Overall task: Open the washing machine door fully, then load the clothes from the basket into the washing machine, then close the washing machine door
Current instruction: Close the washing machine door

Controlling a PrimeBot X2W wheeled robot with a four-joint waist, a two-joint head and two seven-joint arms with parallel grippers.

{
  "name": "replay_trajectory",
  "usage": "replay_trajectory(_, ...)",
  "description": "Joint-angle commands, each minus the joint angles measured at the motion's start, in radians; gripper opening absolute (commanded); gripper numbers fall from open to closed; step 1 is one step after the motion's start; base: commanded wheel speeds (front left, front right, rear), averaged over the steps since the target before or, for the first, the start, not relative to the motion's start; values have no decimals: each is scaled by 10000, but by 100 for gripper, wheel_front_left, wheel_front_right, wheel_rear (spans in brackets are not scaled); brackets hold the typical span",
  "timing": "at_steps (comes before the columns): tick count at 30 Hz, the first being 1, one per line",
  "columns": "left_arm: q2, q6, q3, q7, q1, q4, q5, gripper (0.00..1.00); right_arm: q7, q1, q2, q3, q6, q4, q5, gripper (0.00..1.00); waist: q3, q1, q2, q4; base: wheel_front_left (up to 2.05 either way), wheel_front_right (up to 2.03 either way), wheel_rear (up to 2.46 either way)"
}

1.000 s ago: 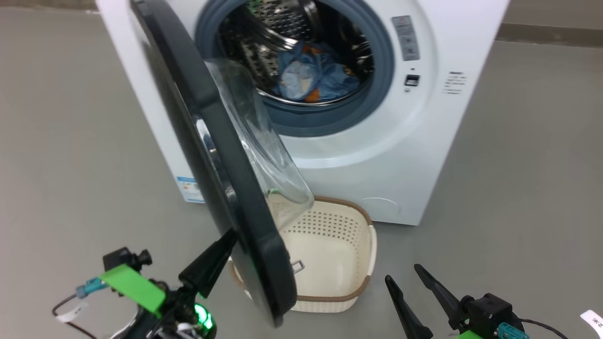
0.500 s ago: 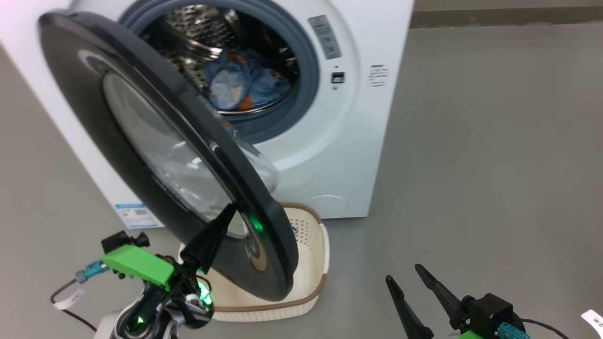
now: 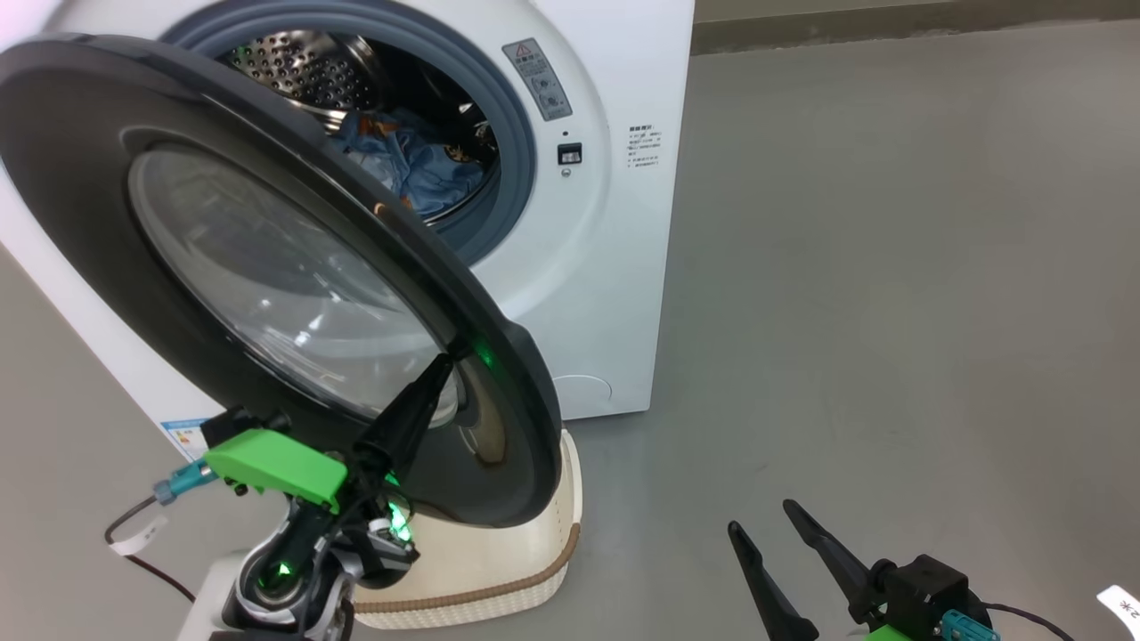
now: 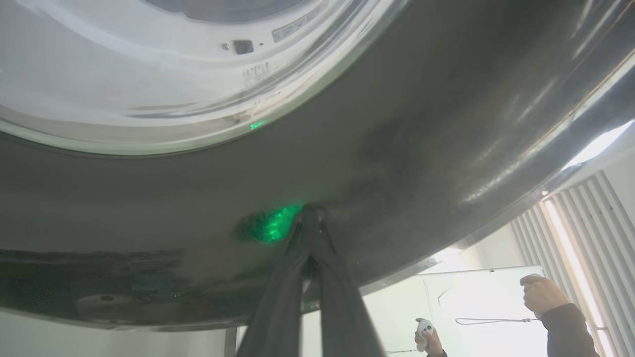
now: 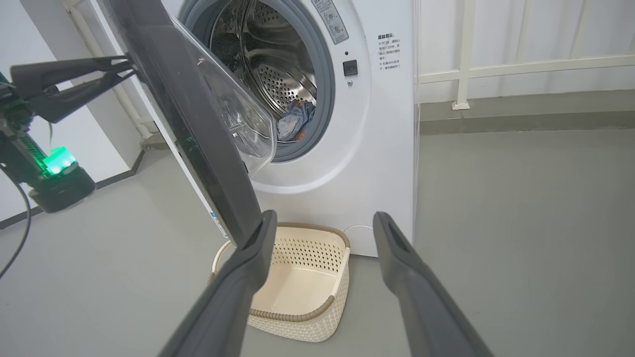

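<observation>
Fingertips (image 4: pixel 320 225) of left gripper (image 3: pixel 443 361) closed, touching door (image 3: pixel 267 258).

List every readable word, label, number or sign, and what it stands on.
No wording reads clearly.
Grey warning sticker on the big white front-loading washing machine: triangle sign, wording too small.
Black print block beside it: blurred.
Blue label at its lower corner: too small.
White tag at the head view's lower right: marks unclear.
</observation>
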Motion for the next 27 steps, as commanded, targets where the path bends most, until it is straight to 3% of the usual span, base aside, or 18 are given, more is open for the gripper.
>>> replay_trajectory(1, 91, -100, 256, -121, -481, -192, 279, 0, -49, -106, -25, 222, 27, -235, 46, 100, -22, 0, 0, 4, 0, 0, 0)
replay_trajectory(9, 546, -101, -121, -1116, -25, -386, 2327, 0, -49, -58, 12, 81, 27, -259, 43, 100, -150, 0, 0, 63, 0, 0, 0)
replay_trajectory(10, 662, -101, -205, -1374, 104, -416, 2688, 4, -49, -41, 22, 46, 27, -266, 40, 100, -179, 0, 0, 67, 0, 0, 0)
replay_trajectory(11, 793, -101, -273, -1713, 231, -408, 3097, 34, -49, -21, 32, 10, 27, -275, 36, 100, -211, 0, 0, 69, 0, 0, 0)
replay_trajectory(13, 992, -101, -433, -2366, 491, -379, 3798, 58, -49, 21, 45, -46, 27, -290, 31, 100, -268, 0, 0, 69, 0, 0, 0)
replay_trajectory(15, 1232, -101, -601, -3047, 713, -330, 4519, 98, -49, 70, 43, -104, 27, -303, 29, 100, -321, 0, 0, 83, 0, 0, 0)
replay_trajectory(21, 1861, 97, -1101, -5368, 1297, 419, 7196, 100, -49, 154, 13, -297, 27, -418, -20, 100, -451, 0, 0, 79, 0, 0, 0)
replay_trajectory(25, 1908, 653, -1024, -5863, 1725, 754, 8992, 100, -49, 192, -5, -482, 27, -521, -74, 100, -510, 0, 0, 92, 0, 0, 0)
replay_trajectory(27, 1787, 977, -469, -5884, 1990, 497, 10067, 100, -49, 218, -25, -594, 27, -583, -106, 100, -541, 0, 0, 138, 0, 0, 0)
